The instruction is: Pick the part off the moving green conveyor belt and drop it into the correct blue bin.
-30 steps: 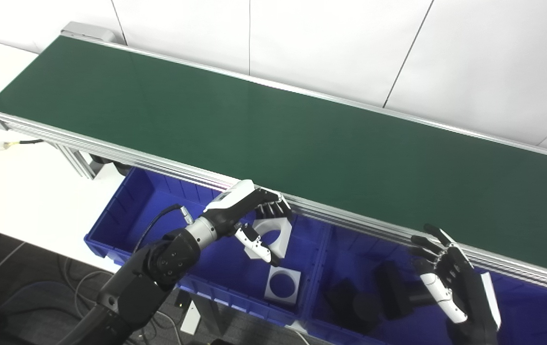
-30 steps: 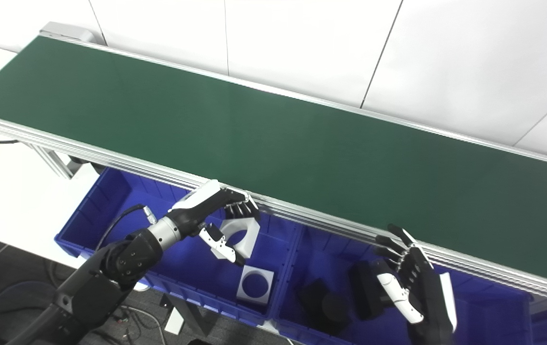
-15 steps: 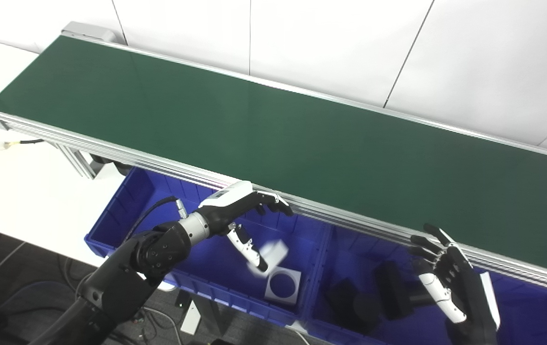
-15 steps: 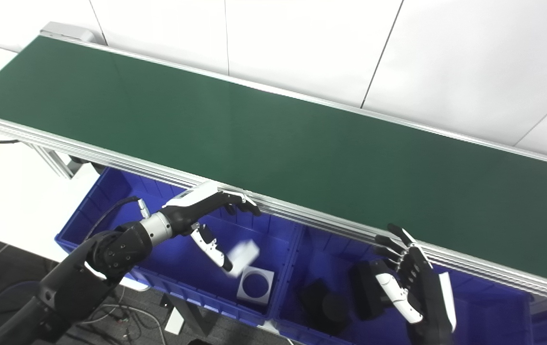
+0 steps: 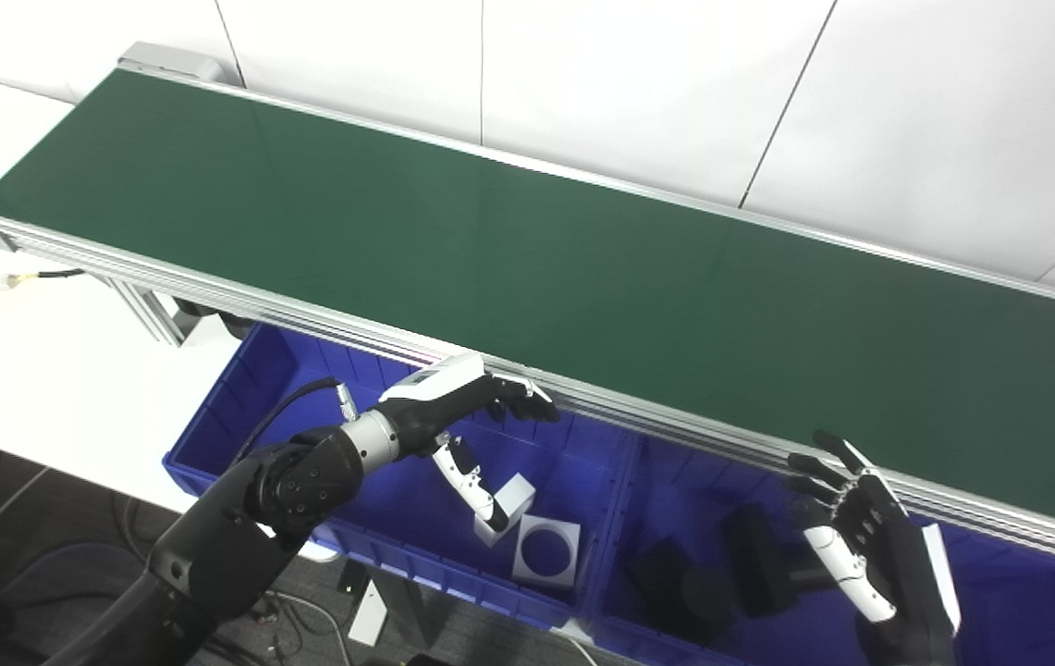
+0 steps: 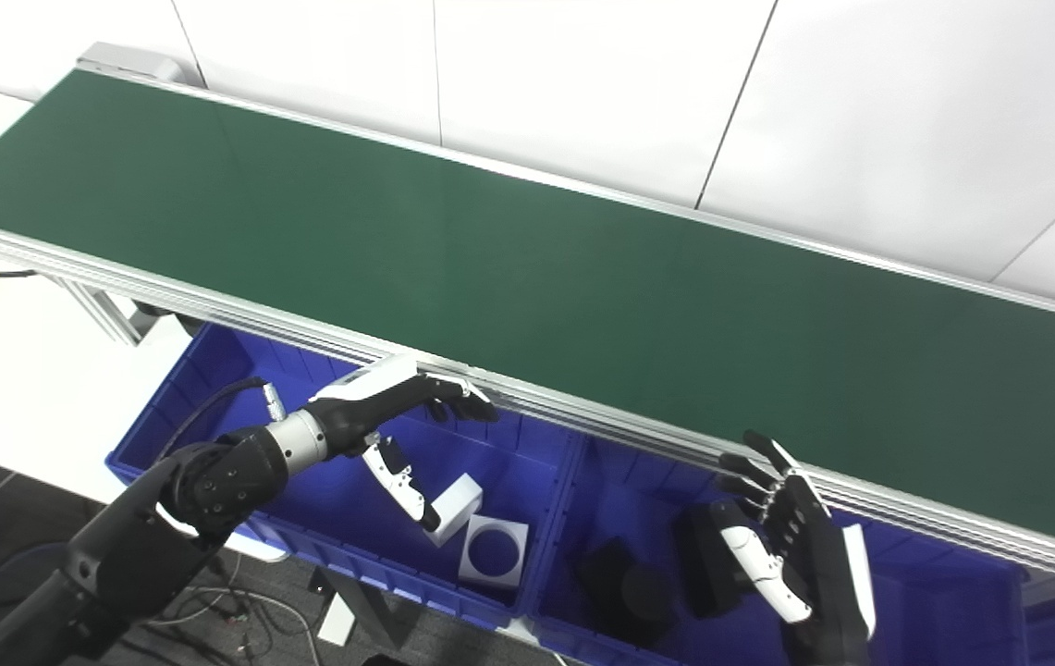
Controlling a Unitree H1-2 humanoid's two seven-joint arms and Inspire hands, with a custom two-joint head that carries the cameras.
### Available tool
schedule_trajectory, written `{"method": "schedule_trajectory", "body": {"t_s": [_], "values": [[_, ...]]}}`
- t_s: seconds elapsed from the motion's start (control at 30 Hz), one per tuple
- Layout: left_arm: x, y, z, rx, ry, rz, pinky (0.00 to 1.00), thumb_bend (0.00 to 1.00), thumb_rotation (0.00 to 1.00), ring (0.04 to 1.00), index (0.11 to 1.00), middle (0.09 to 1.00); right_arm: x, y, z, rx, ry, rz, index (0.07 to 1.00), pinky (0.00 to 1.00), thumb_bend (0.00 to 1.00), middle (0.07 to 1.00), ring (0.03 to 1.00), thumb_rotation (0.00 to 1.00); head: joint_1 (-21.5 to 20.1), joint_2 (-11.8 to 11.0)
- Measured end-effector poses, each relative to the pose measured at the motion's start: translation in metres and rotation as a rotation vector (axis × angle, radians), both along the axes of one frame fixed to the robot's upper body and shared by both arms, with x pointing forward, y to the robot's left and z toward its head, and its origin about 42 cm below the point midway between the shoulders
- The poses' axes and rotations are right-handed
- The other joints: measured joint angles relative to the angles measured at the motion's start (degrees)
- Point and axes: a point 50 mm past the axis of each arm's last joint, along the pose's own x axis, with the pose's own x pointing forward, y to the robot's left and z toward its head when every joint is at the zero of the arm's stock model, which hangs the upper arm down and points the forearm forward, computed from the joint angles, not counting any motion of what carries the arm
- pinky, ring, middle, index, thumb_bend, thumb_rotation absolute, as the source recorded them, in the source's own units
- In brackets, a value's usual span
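Note:
The green conveyor belt (image 5: 527, 250) runs across the view with no part on it. My left hand (image 5: 458, 416) is open and empty above the left blue bin (image 5: 240, 407). A white part (image 5: 510, 495) lies in that bin below the hand, beside another white part with a round hole (image 5: 545, 552). My right hand (image 5: 869, 546) is open and empty over the right blue bin (image 5: 1026, 601), which holds black parts (image 5: 721, 573).
The belt's aluminium rail (image 5: 656, 412) runs just above both bins. A white table (image 5: 37, 361) lies to the left with a cable (image 5: 9, 277). A white wall (image 5: 675, 83) stands behind the belt.
My left hand has let go of the white part; it fell into the left bin and now lies beside the other white part. The hand has drawn back a little to the left. My right hand barely moved.

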Motion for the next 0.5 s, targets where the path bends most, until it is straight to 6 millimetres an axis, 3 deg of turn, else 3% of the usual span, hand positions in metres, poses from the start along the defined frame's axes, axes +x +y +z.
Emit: {"method": "schedule_trajectory", "body": {"t_s": [0.2,0.4,0.5], "values": [[0.001,0.0,0.006,-0.178,0.013,0.054,0.69,1.0,0.34,0.748,0.771,0.779,-0.001,0.003,-0.005,-0.015,0.006,0.003,0.847,0.64,0.63,0.743,0.698,0.52,-2.64,-1.41],[0.001,-0.012,0.012,-0.492,0.059,0.083,0.75,1.0,0.44,0.83,0.904,0.871,-0.002,0.009,-0.009,-0.024,0.018,0.002,0.846,0.62,0.64,0.755,0.704,0.53,-5.89,-3.34],[0.002,-0.015,0.013,-0.593,0.08,0.092,0.76,1.0,0.49,0.843,0.917,0.878,-0.003,0.012,-0.011,-0.035,0.015,-0.001,0.848,0.63,0.64,0.758,0.708,0.53,-7.48,-4.05]]}}
